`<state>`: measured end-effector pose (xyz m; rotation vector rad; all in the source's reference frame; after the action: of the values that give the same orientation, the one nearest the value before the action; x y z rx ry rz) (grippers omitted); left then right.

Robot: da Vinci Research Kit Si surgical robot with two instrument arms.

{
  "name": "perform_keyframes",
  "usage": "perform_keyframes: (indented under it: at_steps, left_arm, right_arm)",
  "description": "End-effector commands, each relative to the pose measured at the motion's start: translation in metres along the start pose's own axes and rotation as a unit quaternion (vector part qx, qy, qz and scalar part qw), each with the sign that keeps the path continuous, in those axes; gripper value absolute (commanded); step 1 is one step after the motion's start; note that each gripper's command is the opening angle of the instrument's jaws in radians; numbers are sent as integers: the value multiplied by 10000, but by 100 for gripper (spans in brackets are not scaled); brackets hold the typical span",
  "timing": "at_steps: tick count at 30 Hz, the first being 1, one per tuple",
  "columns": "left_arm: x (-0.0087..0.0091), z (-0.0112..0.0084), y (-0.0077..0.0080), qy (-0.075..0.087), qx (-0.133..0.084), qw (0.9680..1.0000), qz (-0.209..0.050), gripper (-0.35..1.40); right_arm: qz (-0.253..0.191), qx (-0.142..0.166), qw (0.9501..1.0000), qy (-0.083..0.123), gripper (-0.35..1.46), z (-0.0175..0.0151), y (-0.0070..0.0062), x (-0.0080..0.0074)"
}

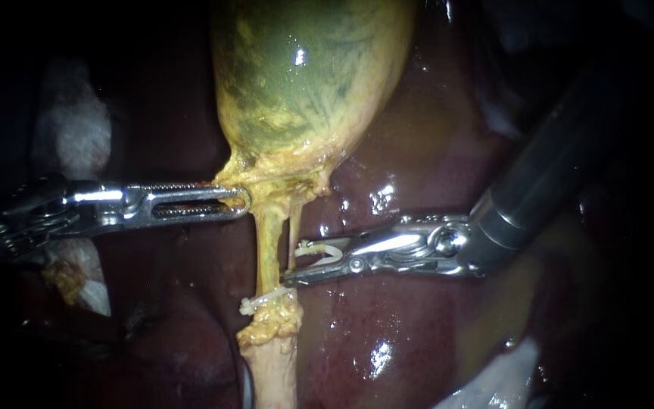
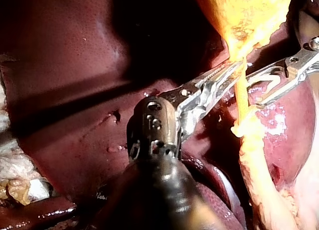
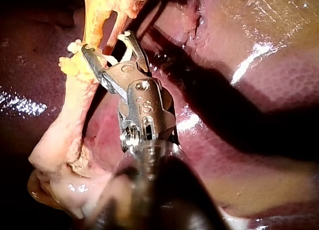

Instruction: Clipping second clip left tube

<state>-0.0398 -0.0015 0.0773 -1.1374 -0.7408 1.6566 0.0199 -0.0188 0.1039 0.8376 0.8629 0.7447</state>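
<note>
Liver (image 1: 418,151) behind, we pinch the gallbladder neck (image 1: 274,178) taut with the left instrument (image 1: 240,198) so the right instrument (image 1: 295,263), jaws spread around a clip (image 1: 323,252), can reach the right tube.

Above the left tube (image 1: 268,246) we see the gallbladder (image 1: 304,76), its neck held by our left instrument (image 1: 238,201). A clip (image 1: 261,301) crosses the tube lower down; just right, our right instrument (image 1: 295,263) carries the second clip (image 1: 324,250).

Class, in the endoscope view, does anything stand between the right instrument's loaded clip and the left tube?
Yes: the thin right tube runs between the loaded clip in the right instrument and the thicker left tube, close beside the clip's open end.
</note>
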Motion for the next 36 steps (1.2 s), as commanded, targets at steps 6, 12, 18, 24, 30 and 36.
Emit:
perform_keyframes:
  at_steps: [6,12,18,24,30,36]
  left_arm:
    - [0,0,0,0,0,10000,0,-6]
    - [0,0,0,0,0,10000,0,-6]
    - [0,1,0,1,1,10000,0,-6]
    - [0,1,0,1,2,10000,1,-6]
    - [0,1,0,2,3,10000,1,-6]
    - [-1,1,0,2,3,10000,1,-6]
  right_arm:
    - [10,5,10000,-11,51,-4,-3,0]
    - [29,-30,10000,14,53,-34,-14,3]
    - [190,-311,9992,169,55,-67,-31,22]
    - [205,-147,9997,54,55,-57,-40,29]
    - [176,-59,9998,6,55,-22,-41,26]
    - [124,-11,9999,-22,55,1,-35,16]
